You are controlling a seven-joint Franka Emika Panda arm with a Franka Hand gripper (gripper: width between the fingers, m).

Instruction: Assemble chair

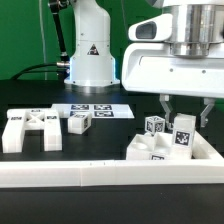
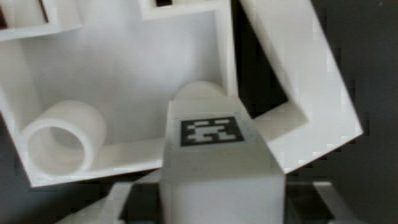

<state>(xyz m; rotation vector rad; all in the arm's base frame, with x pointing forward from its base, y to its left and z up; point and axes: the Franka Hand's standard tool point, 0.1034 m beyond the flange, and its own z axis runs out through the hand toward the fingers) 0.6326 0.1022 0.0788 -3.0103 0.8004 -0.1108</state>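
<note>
- The black desk (image 1: 30, 95) is edged in front by a long white border frame (image 1: 100, 178), and the chair parts are spread on the desk behind it.
- A flat white plastic chair panel with cut-outs (image 2: 294, 60) is seen near the frame's corner at the exterior view's right. It is judged stiff, light and smooth, and best taken across a thin edge.
- A cluster of blocky white plastic chair pieces (image 1: 28, 130) is found well apart at the exterior view's left, with a small white tagged cube (image 1: 80, 122) near it.
- A tapered white plastic chair piece with a square tag (image 1: 185, 133) (image 2: 214, 150) is placed over the panel, under the tool (image 1: 186, 114). Its flat flanks are judged the surer hold, its top slippery.
- The tool's fingers are set apart on either side of that piece. Whether it is clamped cannot be told, since no contact can be made out.
- The panel's outer edges are cut off in the wrist view.
</note>
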